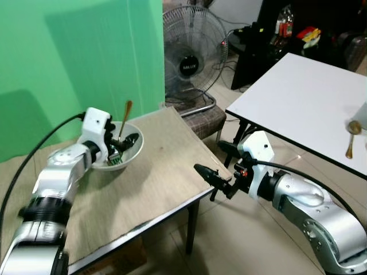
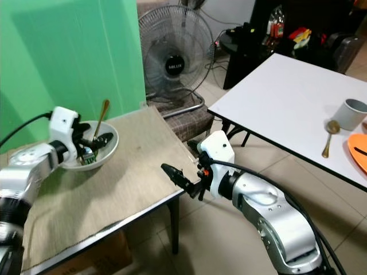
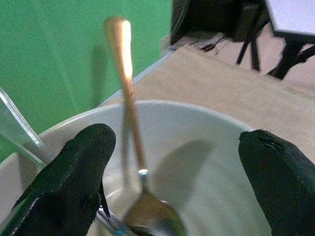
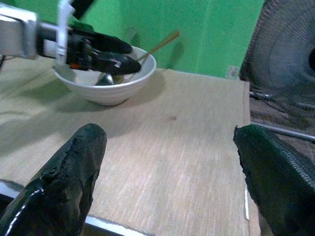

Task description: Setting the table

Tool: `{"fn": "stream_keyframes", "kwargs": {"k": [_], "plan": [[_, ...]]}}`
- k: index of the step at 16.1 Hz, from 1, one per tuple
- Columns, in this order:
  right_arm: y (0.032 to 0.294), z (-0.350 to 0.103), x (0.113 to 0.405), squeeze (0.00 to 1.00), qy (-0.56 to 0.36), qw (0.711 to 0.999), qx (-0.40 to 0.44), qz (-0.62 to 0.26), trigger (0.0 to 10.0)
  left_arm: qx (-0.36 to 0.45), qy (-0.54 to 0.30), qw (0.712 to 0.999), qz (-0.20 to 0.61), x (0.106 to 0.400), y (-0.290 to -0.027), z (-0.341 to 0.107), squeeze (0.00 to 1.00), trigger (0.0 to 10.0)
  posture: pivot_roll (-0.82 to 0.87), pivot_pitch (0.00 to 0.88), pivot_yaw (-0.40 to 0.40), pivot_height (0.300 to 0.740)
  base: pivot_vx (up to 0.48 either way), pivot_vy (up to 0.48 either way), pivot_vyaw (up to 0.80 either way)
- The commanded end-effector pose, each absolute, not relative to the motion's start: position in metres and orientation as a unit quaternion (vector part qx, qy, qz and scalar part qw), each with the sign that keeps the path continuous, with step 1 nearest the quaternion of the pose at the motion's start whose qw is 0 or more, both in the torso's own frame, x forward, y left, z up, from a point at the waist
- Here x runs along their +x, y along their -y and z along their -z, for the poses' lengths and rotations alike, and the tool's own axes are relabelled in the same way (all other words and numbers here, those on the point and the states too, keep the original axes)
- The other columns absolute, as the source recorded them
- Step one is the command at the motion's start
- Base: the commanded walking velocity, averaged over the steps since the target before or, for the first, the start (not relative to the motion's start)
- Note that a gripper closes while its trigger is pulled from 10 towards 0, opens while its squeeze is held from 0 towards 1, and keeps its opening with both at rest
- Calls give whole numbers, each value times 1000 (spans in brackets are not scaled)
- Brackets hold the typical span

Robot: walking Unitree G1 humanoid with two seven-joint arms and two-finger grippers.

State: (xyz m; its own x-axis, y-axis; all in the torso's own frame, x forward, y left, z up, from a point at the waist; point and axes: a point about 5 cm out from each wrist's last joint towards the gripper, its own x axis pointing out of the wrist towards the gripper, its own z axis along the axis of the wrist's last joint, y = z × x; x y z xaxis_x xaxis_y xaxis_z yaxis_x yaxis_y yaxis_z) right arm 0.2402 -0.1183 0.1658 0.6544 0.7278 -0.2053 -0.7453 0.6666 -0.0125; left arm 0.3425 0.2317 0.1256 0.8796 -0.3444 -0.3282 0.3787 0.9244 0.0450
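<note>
The spoon (image 3: 129, 123) stands tilted in the white bowl (image 1: 133, 150), at about ten o'clock on the tan table (image 1: 166, 172), handle leaning up toward twelve. The left gripper (image 1: 118, 147) reaches into the bowl, fingers spread wide either side of the shaft; it should centre on the handle low down, then close squarely so the thin metal doesn't swivel. The right gripper (image 1: 215, 177), wide open, hangs off the table's three o'clock edge

This looks like a lived-in home room. A standing fan (image 1: 191, 54) sits on a plaid chair. Nearby are a white dining table (image 1: 304, 97) and a green wall (image 1: 69, 57).
</note>
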Motion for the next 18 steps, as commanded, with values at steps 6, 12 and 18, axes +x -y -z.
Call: {"fn": "stream_keyframes", "kwargs": {"k": [6, 12, 18], "plan": [[116, -172, 228, 0, -101, 890, -48, -442, 10000, 77, -172, 965, 183, 354, -240, -121, 0, 3569, -121, 0, 0, 740, 0, 0, 0], [113, -174, 224, 0, -114, 876, -56, -465, 10000, 96, -182, 955, 214, 354, -238, -115, 0, 0, -120, 0, 3, 740, 0, 0, 0], [111, -172, 220, 0, -124, 866, -60, -481, 10000, 95, -204, 948, 224, 351, -239, -110, 0, 0, -122, 0, 15, 740, 0, 0, 0]]}}
